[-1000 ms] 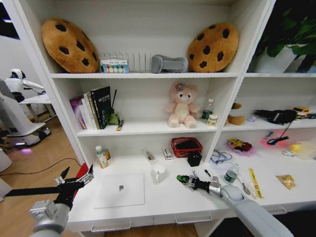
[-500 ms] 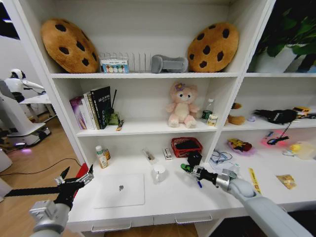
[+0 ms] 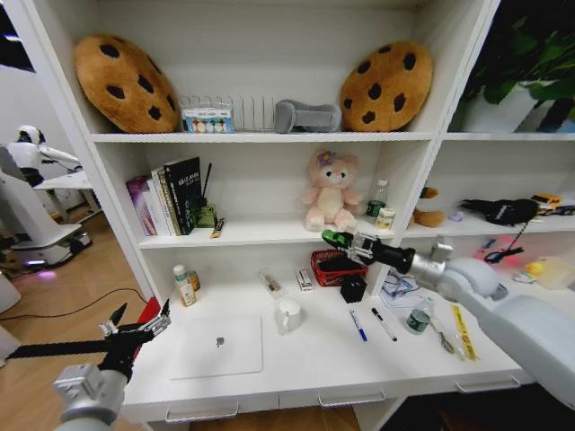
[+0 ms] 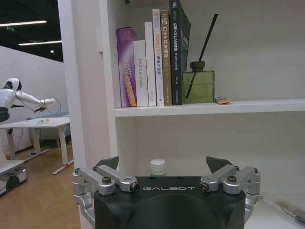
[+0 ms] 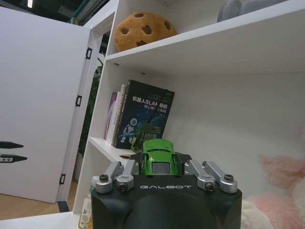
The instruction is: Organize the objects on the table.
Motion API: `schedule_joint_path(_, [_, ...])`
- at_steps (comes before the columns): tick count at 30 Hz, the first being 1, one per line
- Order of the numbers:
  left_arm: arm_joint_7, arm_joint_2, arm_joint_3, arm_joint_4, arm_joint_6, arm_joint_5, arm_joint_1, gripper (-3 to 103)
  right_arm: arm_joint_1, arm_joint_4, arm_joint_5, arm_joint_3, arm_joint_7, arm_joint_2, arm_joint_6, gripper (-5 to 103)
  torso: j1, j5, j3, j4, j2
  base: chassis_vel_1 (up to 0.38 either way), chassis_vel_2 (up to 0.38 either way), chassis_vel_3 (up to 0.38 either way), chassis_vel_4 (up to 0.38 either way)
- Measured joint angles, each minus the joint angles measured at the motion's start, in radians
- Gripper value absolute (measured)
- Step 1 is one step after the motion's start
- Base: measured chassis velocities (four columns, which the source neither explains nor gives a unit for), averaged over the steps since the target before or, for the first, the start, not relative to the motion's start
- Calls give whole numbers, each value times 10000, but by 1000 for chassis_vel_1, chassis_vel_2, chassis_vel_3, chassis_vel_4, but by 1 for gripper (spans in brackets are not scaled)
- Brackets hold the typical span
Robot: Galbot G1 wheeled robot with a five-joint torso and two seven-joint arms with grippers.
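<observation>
White tabletop (image 3: 296,359) below, the right gripper (image 3: 334,240) pinches the tiny green toy car (image 3: 332,239) near the middle shelf (image 3: 260,235); level placement suits; left gripper (image 3: 139,329) idles, fingers spread.

Two brown cookie cushions (image 3: 128,83) (image 3: 386,86) lean at either end of the top shelf, with a grey padded item (image 3: 308,116) lying between them. On the middle shelf, a row of books (image 3: 169,197) stands beside a green diffuser bottle (image 3: 206,214), and a pink plush bear (image 3: 330,192) sits farther along. Below, a red mesh basket (image 3: 339,267) rests beside a black cube (image 3: 353,288).
</observation>
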Motion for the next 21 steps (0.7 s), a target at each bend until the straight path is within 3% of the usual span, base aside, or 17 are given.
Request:
schedule_joint_path(6, [9,0,1,0,1,0,-1,100,2238,-1257,2,-1887,6,938,-68,36,0,-6,1,3,0,0,0,0,0])
schedule_joint_path(10, [4,0,1,0,1,0,0,100,2578,-1507,1,-2188,4,1135,-76,36,1,-2,1,7,-1,0,0,0,0])
schedule_joint_path(11, [-1,0,0,0,1,-1,0,100,2888,-1818,-9,-2507,11,1353,-76,36,1,-3,0,-5,0,0,0,0,0])
schedule_joint_path(12, [11,0,1,0,2,-1,-1,100,3585,-2656,-82,-3324,48,2027,-78,36,0,0,1,-3,-1,0,0,0,0])
schedule_joint_path(14, [12,0,0,0,1,0,-2,100,3747,-2861,-109,-3516,46,2200,-77,36,1,-3,2,-1,-1,0,0,0,0])
schedule_joint_path(17, [8,0,1,1,3,0,-1,100,4845,-4622,-136,-4993,186,3482,-52,36,1,1,2,0,-1,0,0,0,0])
schedule_joint_path(21, [8,0,0,0,2,0,-1,100,5555,-5654,-95,-5810,195,4107,-15,36,0,-4,0,-1,0,0,0,0,0])
